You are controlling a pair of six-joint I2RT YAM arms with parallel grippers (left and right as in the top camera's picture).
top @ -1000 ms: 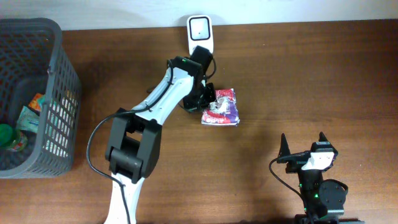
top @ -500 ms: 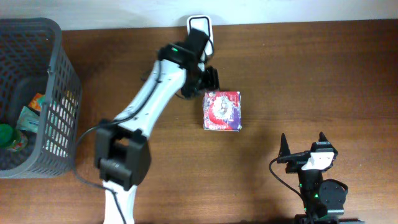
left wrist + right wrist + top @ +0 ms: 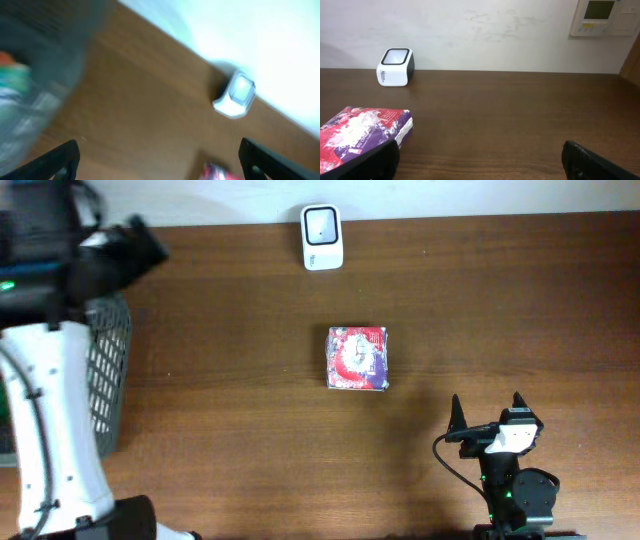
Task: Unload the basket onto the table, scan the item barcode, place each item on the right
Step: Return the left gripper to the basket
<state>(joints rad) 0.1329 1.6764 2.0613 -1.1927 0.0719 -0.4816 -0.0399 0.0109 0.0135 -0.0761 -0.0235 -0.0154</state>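
The item [image 3: 357, 359], a flat red and purple packet, lies alone on the brown table near its middle. It also shows in the right wrist view as the packet [image 3: 362, 132] at the lower left. The white barcode scanner [image 3: 322, 223] stands at the table's back edge, well apart from the packet. My left gripper [image 3: 162, 160] is open and empty, high over the table's left side; its blurred view shows the scanner [image 3: 236, 95] and a corner of the item [image 3: 220, 172]. My right gripper [image 3: 487, 412] rests open and empty at the front right.
A dark mesh basket [image 3: 105, 370] with several packets stands at the left edge, partly hidden under my left arm [image 3: 50, 380]. A white wall runs behind the table, with a control panel [image 3: 602, 17] on it.
My left gripper opened and let go of the packet, which now lies flat on the table. The left arm then swung away from the scanner to the far left, over the basket. The right arm stayed still.
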